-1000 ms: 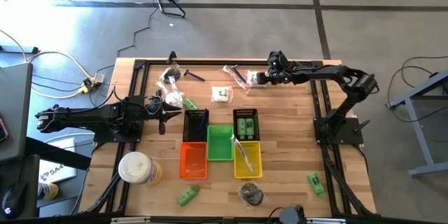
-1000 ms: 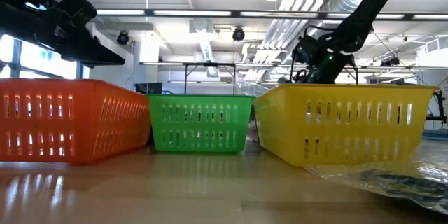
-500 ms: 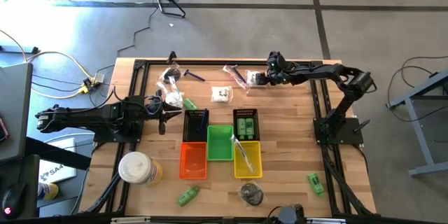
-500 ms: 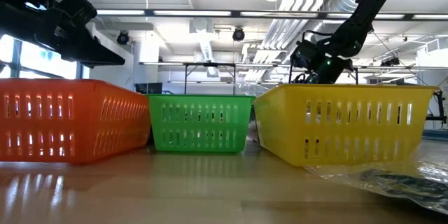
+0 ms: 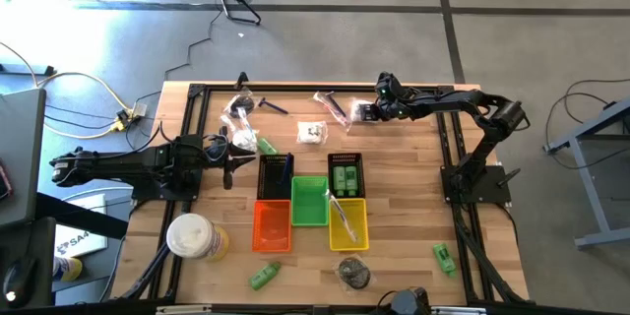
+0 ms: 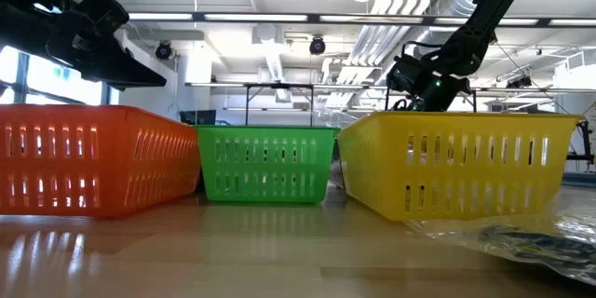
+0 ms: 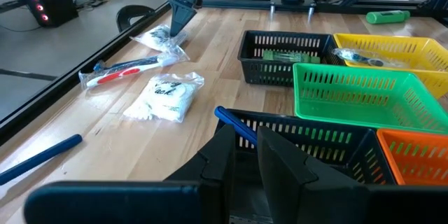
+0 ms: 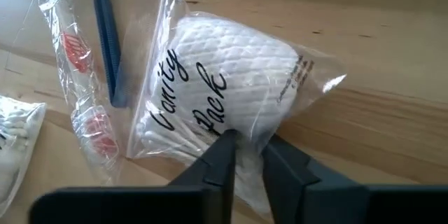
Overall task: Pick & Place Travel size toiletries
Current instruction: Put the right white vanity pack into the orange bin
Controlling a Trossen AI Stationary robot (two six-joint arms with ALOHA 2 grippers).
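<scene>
Right gripper (image 8: 245, 155) at the table's (image 5: 404, 172) far edge; fingers clamped on the clear-wrapped vanity pack (image 8: 224, 77), which lies on the wood beside a wrapped toothbrush (image 8: 87, 91); left gripper (image 7: 241, 157) hovers by the black basket (image 7: 308, 136), fingers nearly together, empty.

Grey concrete floor (image 5: 325, 49) surrounds the wooden table (image 5: 404, 167), with cables (image 5: 79, 84) trailing across it. Overhead, white ducts (image 6: 391, 0) cross the ceiling.

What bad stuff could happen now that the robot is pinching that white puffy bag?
The right end effector pinches only the edge of the clear vanity pack, so the bag might slip out or tear when lifted. The wrapped toothbrush lies right beside it and could get dragged along.
</scene>
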